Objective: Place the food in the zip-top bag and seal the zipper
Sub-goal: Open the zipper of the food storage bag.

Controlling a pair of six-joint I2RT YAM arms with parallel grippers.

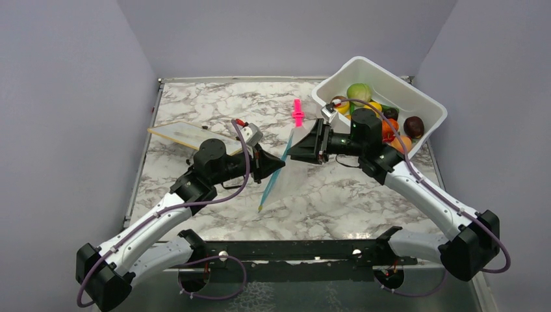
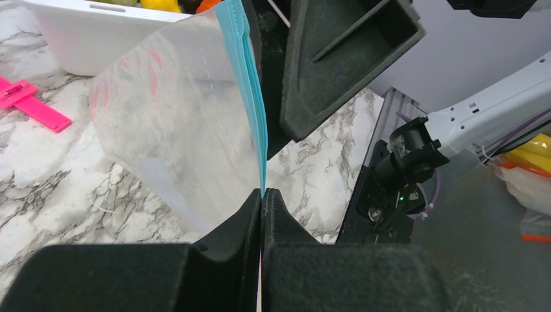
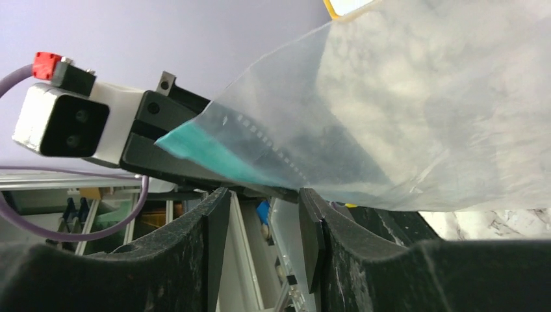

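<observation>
left wrist view showed the left pincer pinching the bag by its zipper. right pincer stood spread beside that strip; opening the bag seemed in hand, next it must grip one lip. food lay in the tub behind it.

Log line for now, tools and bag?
left tool: shut on zipper | right tool: open at bag | bag: empty | food: in tub

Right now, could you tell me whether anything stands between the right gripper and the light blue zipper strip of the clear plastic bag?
Nothing visible does. The right gripper stands open, with the light blue zipper strip just beyond its fingertips. The left gripper, shut on that strip, grips it elsewhere.
</observation>
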